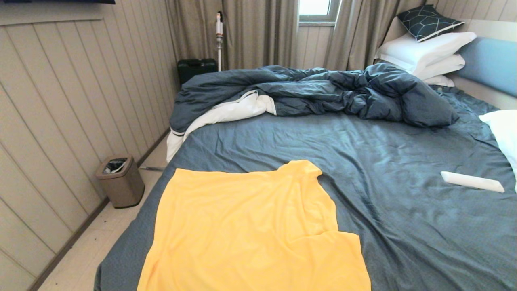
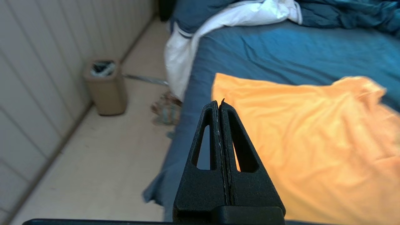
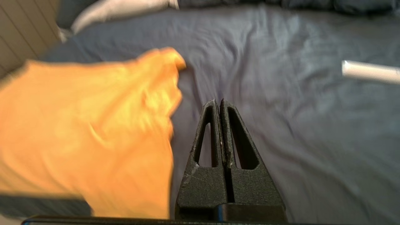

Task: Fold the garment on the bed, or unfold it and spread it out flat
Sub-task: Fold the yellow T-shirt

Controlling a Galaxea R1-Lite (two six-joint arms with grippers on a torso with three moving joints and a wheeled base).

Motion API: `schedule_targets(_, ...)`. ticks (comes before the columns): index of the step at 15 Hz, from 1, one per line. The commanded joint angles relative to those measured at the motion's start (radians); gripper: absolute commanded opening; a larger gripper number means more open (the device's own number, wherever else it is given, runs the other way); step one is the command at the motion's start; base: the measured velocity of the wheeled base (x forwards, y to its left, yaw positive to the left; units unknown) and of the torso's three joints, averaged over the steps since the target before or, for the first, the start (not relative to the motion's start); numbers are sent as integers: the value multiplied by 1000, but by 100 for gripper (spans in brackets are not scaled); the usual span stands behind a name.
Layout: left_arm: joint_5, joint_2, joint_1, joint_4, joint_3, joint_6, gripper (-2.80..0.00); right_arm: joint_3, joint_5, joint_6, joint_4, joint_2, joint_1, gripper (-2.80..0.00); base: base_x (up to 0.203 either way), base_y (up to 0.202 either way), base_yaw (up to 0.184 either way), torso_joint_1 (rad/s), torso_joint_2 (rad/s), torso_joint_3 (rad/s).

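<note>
The garment (image 1: pixel 250 230), a bright yellow-orange T-shirt, lies on the near left part of the bed (image 1: pixel 383 161), its near end running out of the head view. It is partly folded, with one flap laid over its near right part. Neither arm shows in the head view. In the left wrist view my left gripper (image 2: pixel 219 103) is shut and empty, held above the garment (image 2: pixel 312 137) near the bed's left edge. In the right wrist view my right gripper (image 3: pixel 218 102) is shut and empty above bare sheet, just right of the garment (image 3: pixel 87 131).
A crumpled dark blue duvet (image 1: pixel 323 91) with white lining lies across the far side of the bed. White pillows (image 1: pixel 424 50) are stacked at the headboard. A white flat object (image 1: pixel 471 181) lies on the sheet at the right. A bin (image 1: pixel 120 181) stands on the floor left of the bed.
</note>
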Motion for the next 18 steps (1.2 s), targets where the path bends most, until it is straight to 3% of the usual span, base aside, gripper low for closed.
schedule_targets(1, -30, 242, 0, 12, -114, -43, -280, -153, 0, 38, 7, 264, 21, -280, 0, 0, 0, 0, 0, 0)
schedule_targets(5, -170, 529, -5, 95, -222, -111, -280, -265, 19, 171, 27, 635, 73, -280, 0, 0, 0, 0, 0, 0)
schedule_targets(9, -319, 759, -22, 160, -208, -136, -280, -250, 79, 272, 33, 972, 114, -280, 0, 0, 0, 0, 0, 0)
schedule_targets(11, -370, 847, -24, 164, -187, -139, -280, -208, 192, 286, 32, 1046, 123, -280, 0, 0, 0, 0, 0, 0)
schedule_targets(14, -440, 924, -28, 137, -152, -138, -280, -149, 215, 261, 29, 1073, 126, -280, 0, 0, 0, 0, 0, 0)
schedule_targets(18, -448, 973, -31, 48, -97, -139, -280, -122, 254, 224, 27, 1073, 127, -280, 0, 0, 0, 0, 0, 0)
